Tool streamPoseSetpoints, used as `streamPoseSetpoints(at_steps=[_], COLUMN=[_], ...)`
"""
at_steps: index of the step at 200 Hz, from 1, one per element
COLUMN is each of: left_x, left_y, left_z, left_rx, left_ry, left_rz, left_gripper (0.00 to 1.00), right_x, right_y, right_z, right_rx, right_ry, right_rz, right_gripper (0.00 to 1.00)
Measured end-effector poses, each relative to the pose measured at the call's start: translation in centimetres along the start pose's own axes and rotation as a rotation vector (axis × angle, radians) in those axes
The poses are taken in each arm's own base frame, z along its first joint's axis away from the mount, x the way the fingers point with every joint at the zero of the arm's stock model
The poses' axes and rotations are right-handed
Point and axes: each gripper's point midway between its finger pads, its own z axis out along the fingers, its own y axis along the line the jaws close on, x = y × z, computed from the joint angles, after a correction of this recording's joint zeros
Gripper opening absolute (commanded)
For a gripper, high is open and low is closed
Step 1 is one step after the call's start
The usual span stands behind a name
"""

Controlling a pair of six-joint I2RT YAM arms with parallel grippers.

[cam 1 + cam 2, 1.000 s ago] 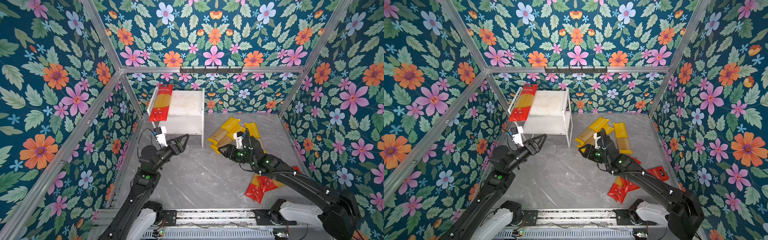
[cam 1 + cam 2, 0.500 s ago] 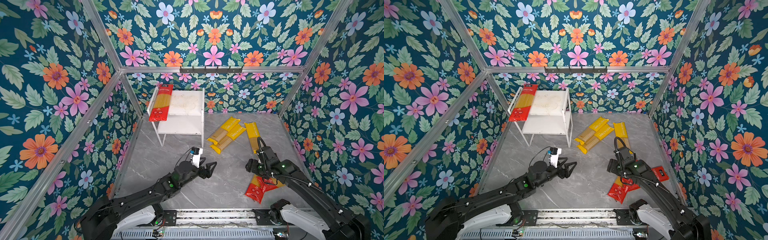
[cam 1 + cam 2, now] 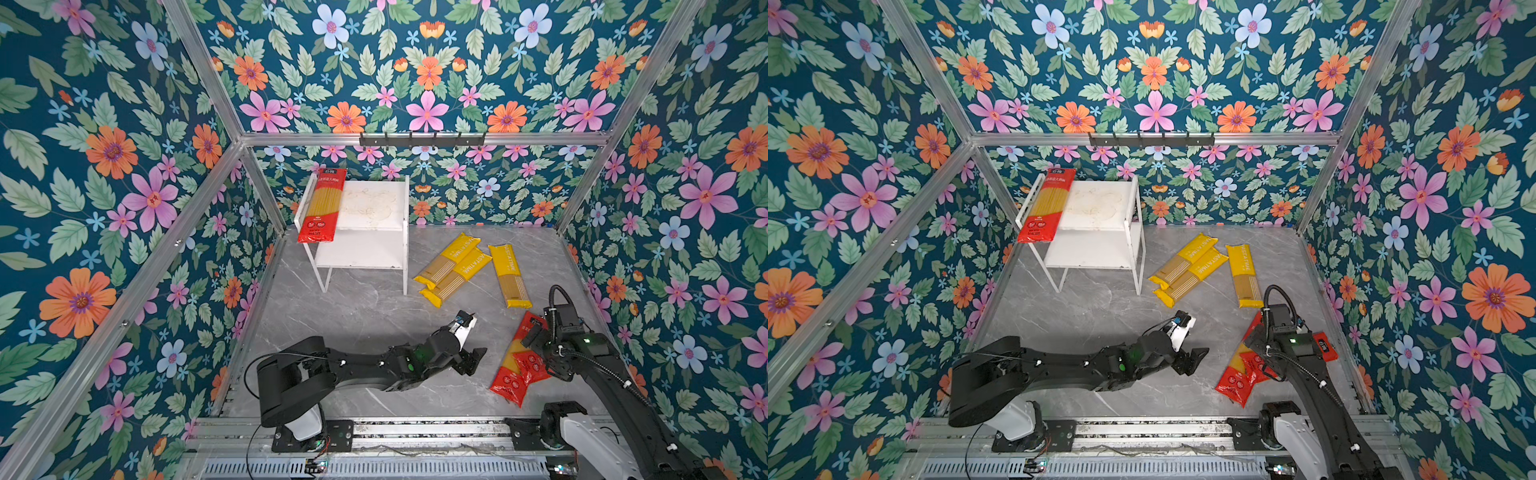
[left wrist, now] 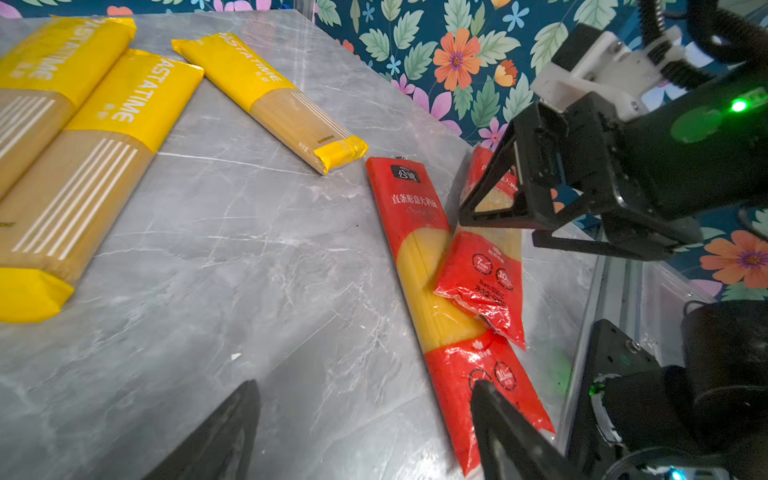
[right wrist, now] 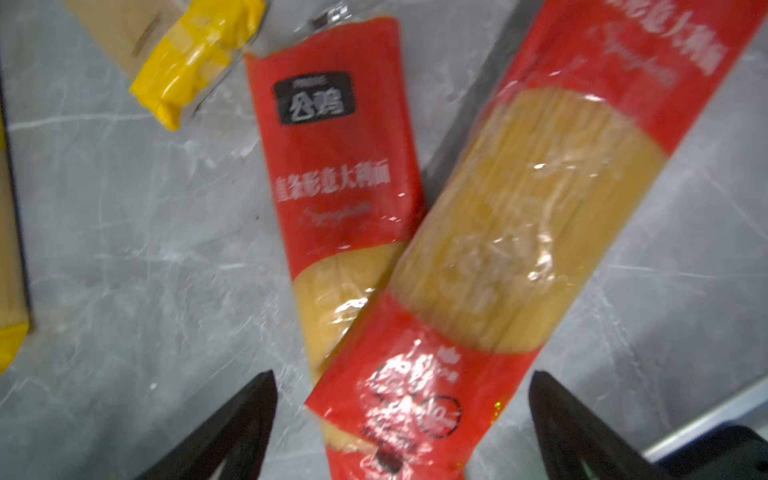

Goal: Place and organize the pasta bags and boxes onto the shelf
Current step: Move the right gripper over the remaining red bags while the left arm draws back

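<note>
Left gripper (image 3: 473, 361) wide open, empty, low over floor (image 3: 353, 316), right gripper (image 5: 403, 382) wide open, empty, above two crossed red packs (image 3: 509, 380), three yellow packs (image 3: 455, 266) beside shelf (image 3: 374, 249), one red pack (image 3: 322, 205) on its top

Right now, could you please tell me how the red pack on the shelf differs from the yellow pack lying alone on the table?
The red pack has red ends and Chinese text; the yellow pack is marked PASTATIME. The red pack lies on the top board of the shelf, its near end overhanging; the yellow pack lies flat on the table. Both are long, flat spaghetti packs.
</note>
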Motion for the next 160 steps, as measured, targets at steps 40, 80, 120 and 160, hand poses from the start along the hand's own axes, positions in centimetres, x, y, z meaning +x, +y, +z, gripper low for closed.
streamPoseSetpoints(at_steps=[40, 80, 120, 160], left_x=[-0.1, -0.4, 0.3, 0.5], left_y=[-0.5, -0.6, 0.0, 0.2], left_z=[0.6, 0.1, -0.3, -0.5], left_rx=[0.015, 0.020, 0.006, 0.002], left_ry=[0.003, -0.002, 0.009, 0.010], left_rz=[0.003, 0.014, 0.016, 0.015], left_gripper=[0.82, 0.82, 0.82, 0.82], right_x=[-2.1, -3.0, -3.5, -3.8], right_y=[-3.1, -3.0, -3.3, -4.3], right_z=[0.5, 2.0, 4.1, 5.7], right_rx=[0.023, 0.018, 0.024, 0.038], right_ry=[-0.027, -0.011, 0.012, 0.005], right_rz=[0.261, 0.340, 0.397, 0.439], right_gripper=[0.98, 0.98, 0.98, 0.96])
